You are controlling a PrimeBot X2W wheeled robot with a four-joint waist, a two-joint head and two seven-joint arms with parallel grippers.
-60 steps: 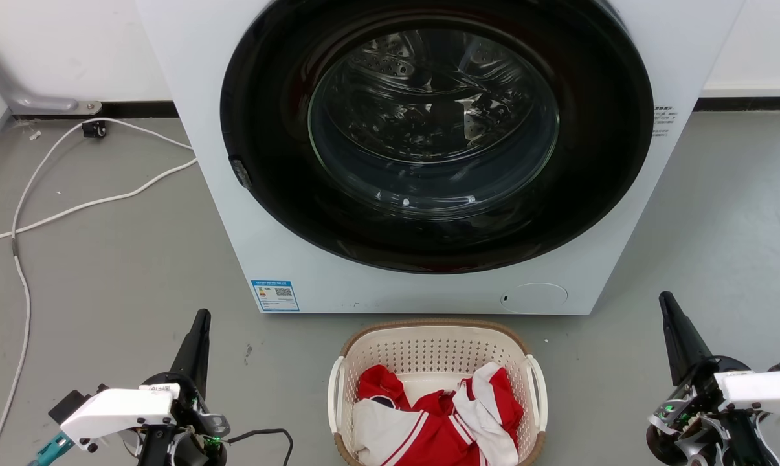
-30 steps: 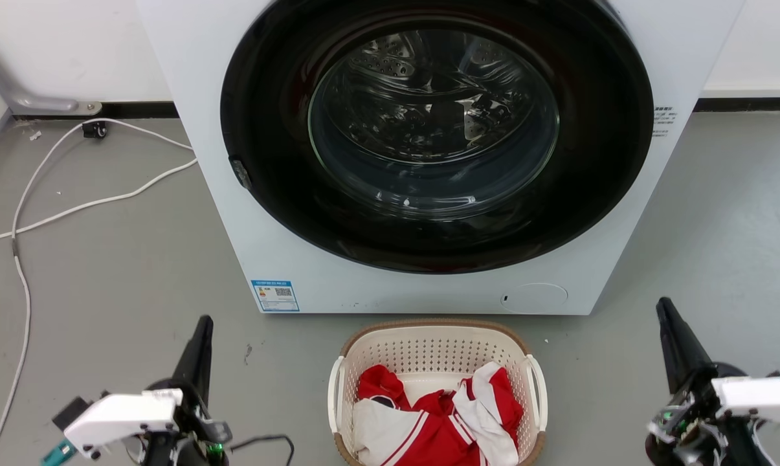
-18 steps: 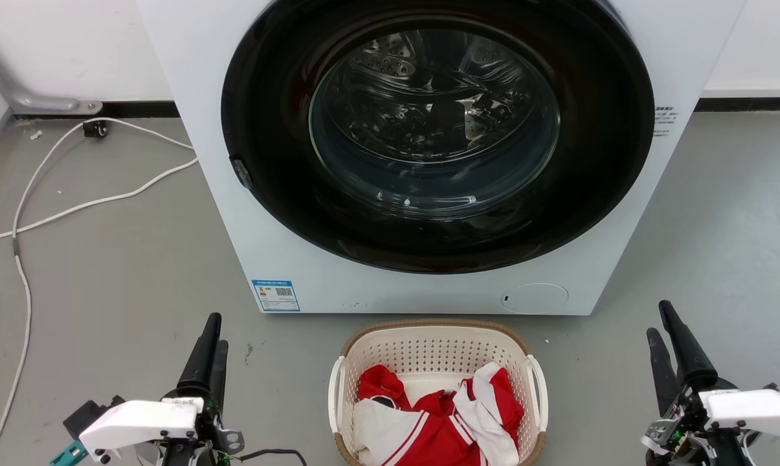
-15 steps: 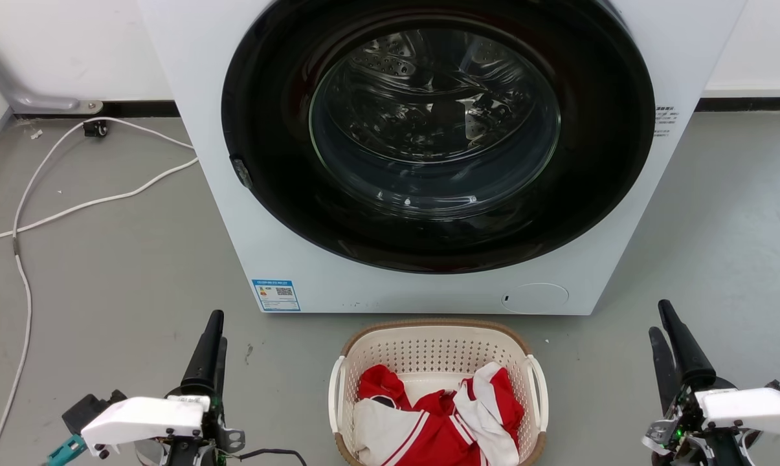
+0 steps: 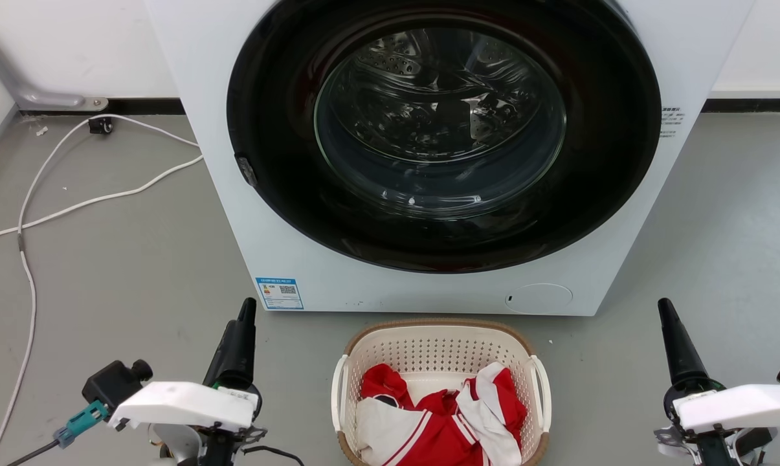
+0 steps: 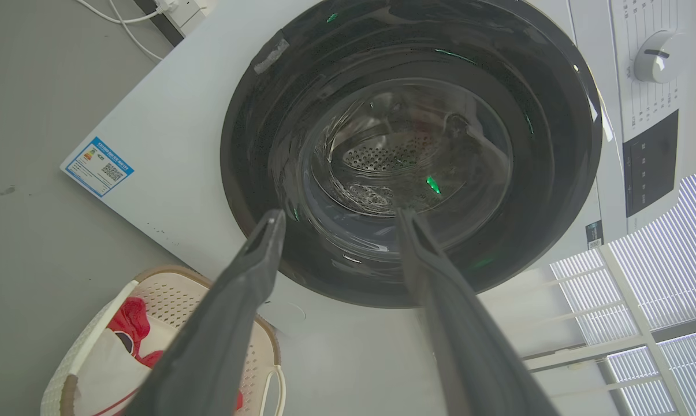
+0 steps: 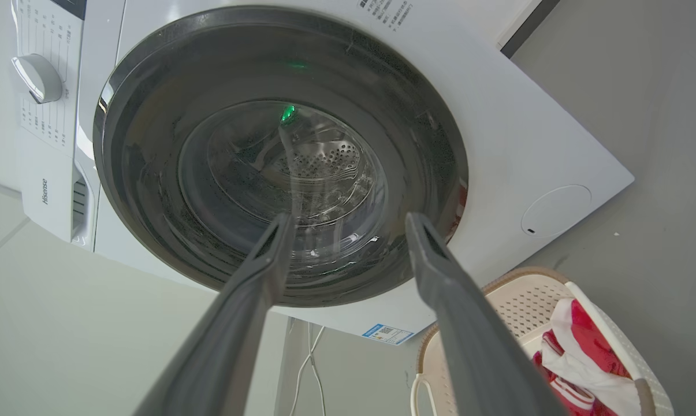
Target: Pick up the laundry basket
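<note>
The laundry basket [image 5: 436,325] stands on the grey floor just in front of the washing machine, cream-white with a brown rim and white side handles. Red and white clothes [image 5: 441,417] lie in it. My left gripper [image 5: 246,312] hovers to the basket's left, fingers pointing at the machine. My right gripper [image 5: 663,309] hovers further off to its right. Both are apart from the basket. In the left wrist view the left gripper [image 6: 341,215] is open and empty, with the basket [image 6: 171,292] at lower left. In the right wrist view the right gripper [image 7: 352,218] is open and empty, with the basket [image 7: 518,300] at lower right.
The white washing machine [image 5: 234,213] with its shut dark round door [image 5: 438,110] rises right behind the basket. White cables [image 5: 72,207] trail over the floor at the left. Bare grey floor lies on either side of the basket.
My left gripper has moved right, nearer the basket, and further forward. Both grippers have rolled, so the right now shows edge-on as one finger and the left with one finger partly behind the other. The camera has shifted slightly.
</note>
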